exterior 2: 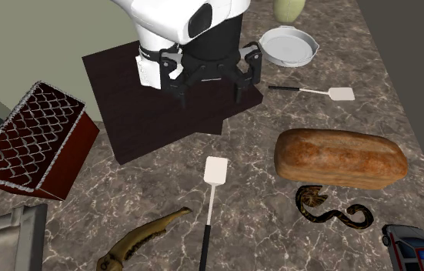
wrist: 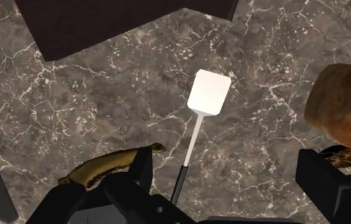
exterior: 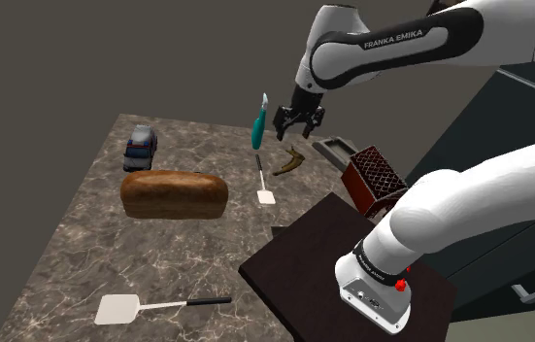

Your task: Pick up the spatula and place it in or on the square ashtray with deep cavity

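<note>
From the shoulder view, the hand (exterior: 297, 126) hung above the marble counter (exterior: 81, 253) with its fingers spread and nothing between them. The spatula (exterior: 266, 196) lay flat below it, mid-counter, between a bread loaf (exterior: 173, 194) and a brown banana (exterior: 291, 160). The grey square ashtray (exterior: 338, 148) sat toward the counter's far edge, just beside a red basket (exterior: 372, 180). A second spatula (exterior: 119, 309) lay near the counter's front edge, well apart from the rest.

In the second exterior view, the hand (exterior 2: 210, 91) was wide open and empty over the dark stand's (exterior 2: 125, 77) edge. The spatula (exterior 2: 216, 172) pointed its white blade toward the stand, with the loaf (exterior 2: 341, 158) to one side, the banana (exterior 2: 141, 239) to the other, and the ashtray's (exterior 2: 6, 239) corner past the basket (exterior 2: 29, 142).

In the wrist view, the parted fingers of the hand (wrist: 228, 184) touched nothing. The spatula (wrist: 207, 95) lay on the counter (wrist: 104, 95) beneath them, its handle nearer the finger beside the banana (wrist: 104, 167).
</note>
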Controlling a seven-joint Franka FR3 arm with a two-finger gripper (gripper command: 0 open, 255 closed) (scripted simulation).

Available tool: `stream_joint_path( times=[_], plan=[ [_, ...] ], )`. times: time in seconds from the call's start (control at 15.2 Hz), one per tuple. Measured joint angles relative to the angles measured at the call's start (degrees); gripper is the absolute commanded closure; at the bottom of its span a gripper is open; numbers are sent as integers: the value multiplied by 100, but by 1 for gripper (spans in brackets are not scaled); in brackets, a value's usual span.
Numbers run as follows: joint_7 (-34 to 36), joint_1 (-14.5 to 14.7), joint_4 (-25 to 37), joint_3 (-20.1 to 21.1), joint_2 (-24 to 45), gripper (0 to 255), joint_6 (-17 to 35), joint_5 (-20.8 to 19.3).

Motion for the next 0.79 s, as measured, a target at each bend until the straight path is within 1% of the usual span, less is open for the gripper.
stream_joint_path(
  times=[0.26, 0.66, 0.79],
  plan=[
    [265, -119, -169, 12, 758, 0, 986, -39],
    [741, -276, -16, 26, 2128, 0, 2297, -151],
    [887, -331, 139, -3, 2645, 0, 2691, -213]
  ],
)
